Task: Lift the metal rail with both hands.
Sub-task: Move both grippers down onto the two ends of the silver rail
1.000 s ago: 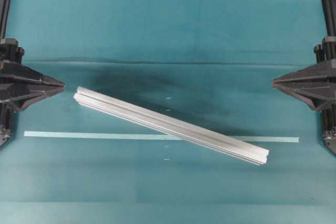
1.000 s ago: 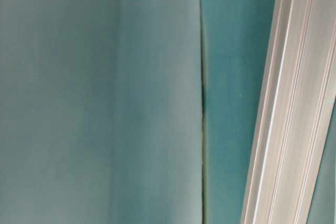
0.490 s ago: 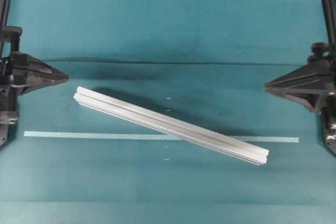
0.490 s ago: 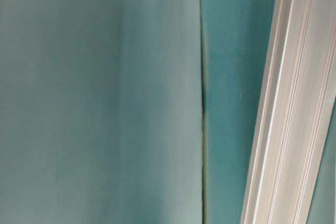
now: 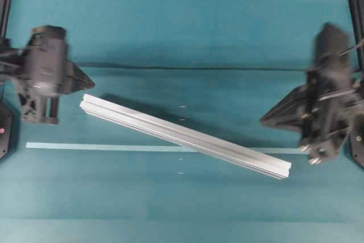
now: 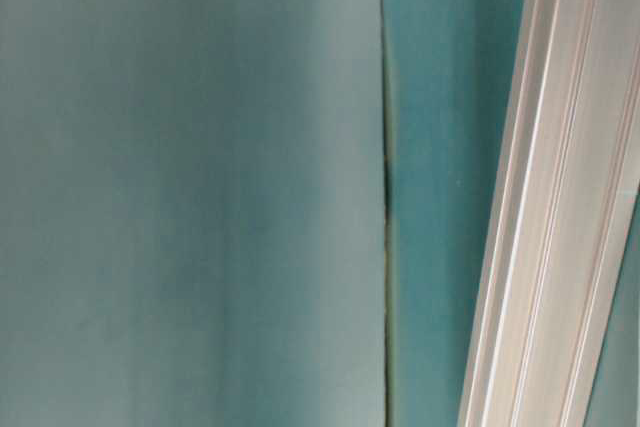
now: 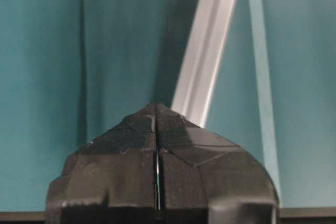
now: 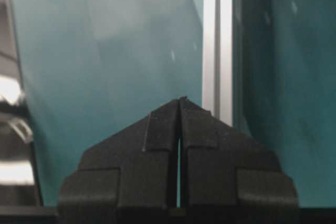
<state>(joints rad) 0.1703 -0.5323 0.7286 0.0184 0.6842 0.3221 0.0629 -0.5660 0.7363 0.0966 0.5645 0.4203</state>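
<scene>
The metal rail (image 5: 186, 136) lies flat, untouched. My left gripper (image 5: 85, 79) and right gripper (image 5: 270, 122), both closed and empty, sit beside its ends; grasping and lifting remain.

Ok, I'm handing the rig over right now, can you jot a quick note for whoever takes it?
Left gripper: jaws shut, empty, just off the rail's upper-left end.
Right gripper: jaws shut, empty, above the rail's lower-right end in the overhead view.
Metal rail: flat on the teal table, lying diagonally across the pale tape strip.
Done: nothing gripped, nothing lifted.
Left: open both jaws, take one end each, lift together.
</scene>
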